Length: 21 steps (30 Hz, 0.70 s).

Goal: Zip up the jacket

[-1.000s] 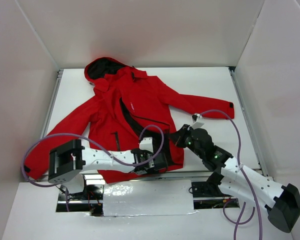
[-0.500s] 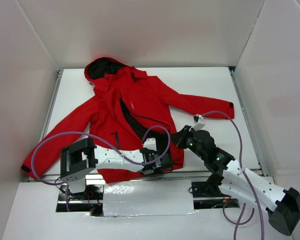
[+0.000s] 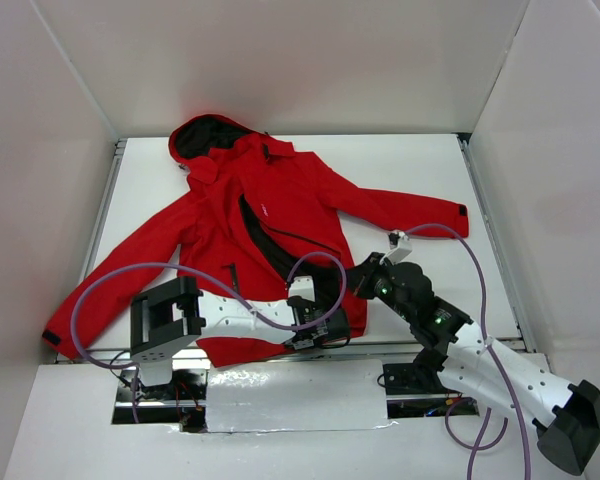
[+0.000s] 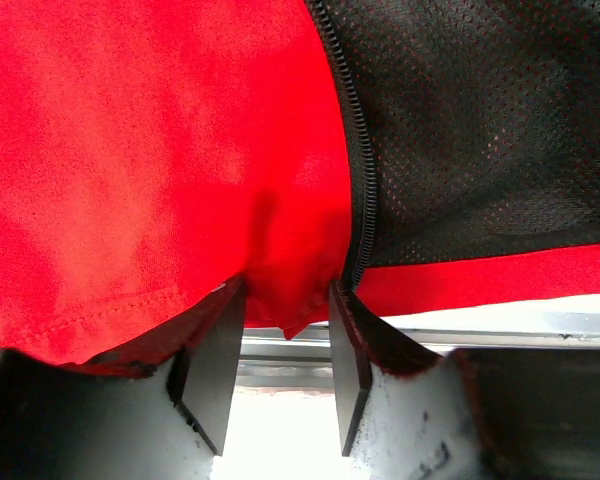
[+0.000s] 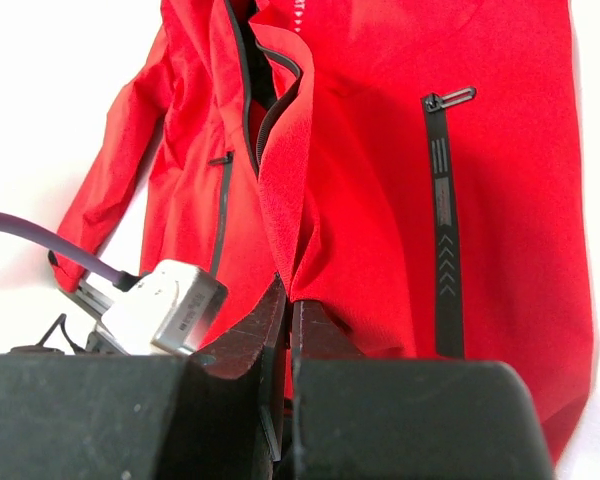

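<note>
Your left arm has swung its elbow to the right, and the left gripper point(image 4: 280, 400) has narrowed its jaws. The jacket point(image 3: 280, 220) lies spread on the white table point(image 3: 420, 170), hood at the far side, front partly undone, hem at the near edge. Your left jaws stand apart, straddling the hem beside the black zipper point(image 4: 360, 180). Your right gripper point(image 5: 285, 300) is pinched tight on the other front edge.

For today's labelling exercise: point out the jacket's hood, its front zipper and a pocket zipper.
hood point(image 3: 204, 138), overhead view, on its dark inside.
front zipper point(image 4: 360, 160), left wrist view, on the black teeth.
pocket zipper point(image 5: 442, 210), right wrist view, on the middle of the black strip.
</note>
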### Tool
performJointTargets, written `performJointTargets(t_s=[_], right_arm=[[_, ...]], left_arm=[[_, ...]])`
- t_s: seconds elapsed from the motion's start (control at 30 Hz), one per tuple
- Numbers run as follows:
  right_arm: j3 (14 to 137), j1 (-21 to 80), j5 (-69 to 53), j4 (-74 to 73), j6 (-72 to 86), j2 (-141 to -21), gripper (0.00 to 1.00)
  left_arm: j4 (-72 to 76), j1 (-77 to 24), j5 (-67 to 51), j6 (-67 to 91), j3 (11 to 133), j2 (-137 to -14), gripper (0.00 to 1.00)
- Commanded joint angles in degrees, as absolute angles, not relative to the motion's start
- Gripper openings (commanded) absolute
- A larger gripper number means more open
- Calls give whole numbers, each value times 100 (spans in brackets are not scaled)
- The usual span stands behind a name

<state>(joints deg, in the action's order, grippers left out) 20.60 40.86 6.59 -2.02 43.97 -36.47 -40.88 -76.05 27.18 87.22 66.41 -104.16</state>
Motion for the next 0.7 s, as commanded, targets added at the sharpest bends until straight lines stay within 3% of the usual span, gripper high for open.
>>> performJointTargets(t_s=[0.0,0.13,0.33,0.4,0.47,0.67], right_arm=[[2021,4034,633,132,4351,-3586,0],[2004,4034,642,132,4351,-3568,0],[2021,4025,598,158,4333,-3665,0],[2021,4034,606,150,4324,-3700,0],[2021,4025,598,149,4324,-3718,0],[2030,4008,589,149,4316,-3744,0]], left_arm=[[-4131,-7594,2672,8851,6416,-10547,49],[-4043,-7576,2593,8807,6346,-10547,42],[-4078,-7576,2733,8728,6381,-10319,52],[-4069,-7576,2812,8667,6363,-10178,43],[-4061,-7576,2865,8675,6320,-10038,28],[-4131,-7594,3032,8605,6363,-9914,26]])
